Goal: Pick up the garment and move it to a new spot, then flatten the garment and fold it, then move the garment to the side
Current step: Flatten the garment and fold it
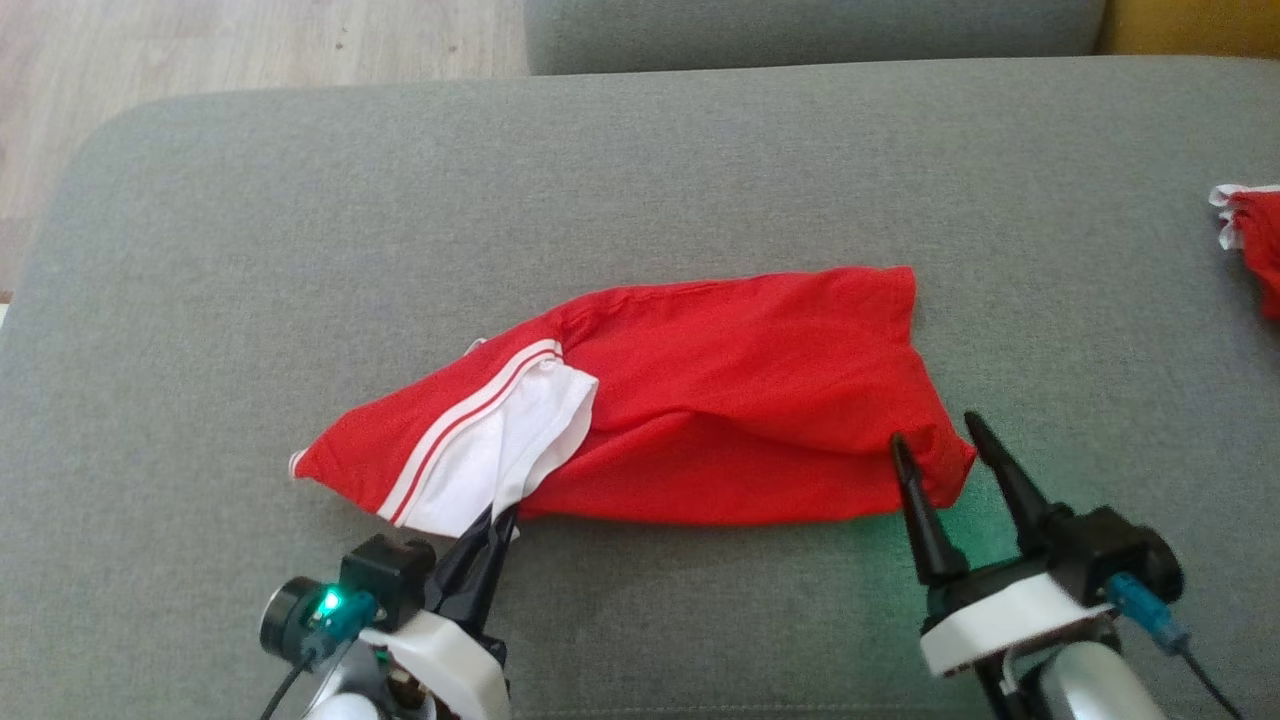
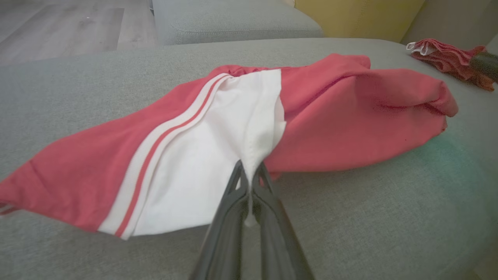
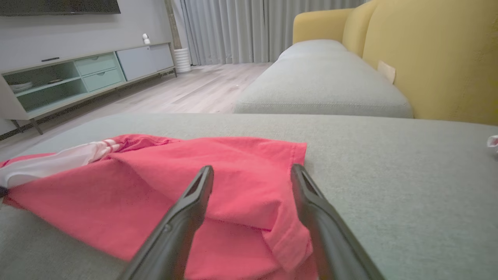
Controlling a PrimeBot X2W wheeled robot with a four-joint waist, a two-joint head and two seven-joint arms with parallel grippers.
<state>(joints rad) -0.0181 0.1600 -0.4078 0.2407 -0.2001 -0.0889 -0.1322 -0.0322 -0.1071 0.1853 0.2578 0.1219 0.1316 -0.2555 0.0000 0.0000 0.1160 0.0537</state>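
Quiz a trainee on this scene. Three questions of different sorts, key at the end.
1. True or false: the left gripper has its jaws shut on the white panel of the garment.
2. The jaws of the right gripper are: A) open, B) shut on the garment, C) shut on nothing.
3. What does the garment lie on?
Key: 1 true; 2 A; 3 the grey sofa cushion.

The garment (image 1: 720, 400) is seen as soft matt cloth; the cushion (image 1: 640, 180) is covered in coarse woven fabric.
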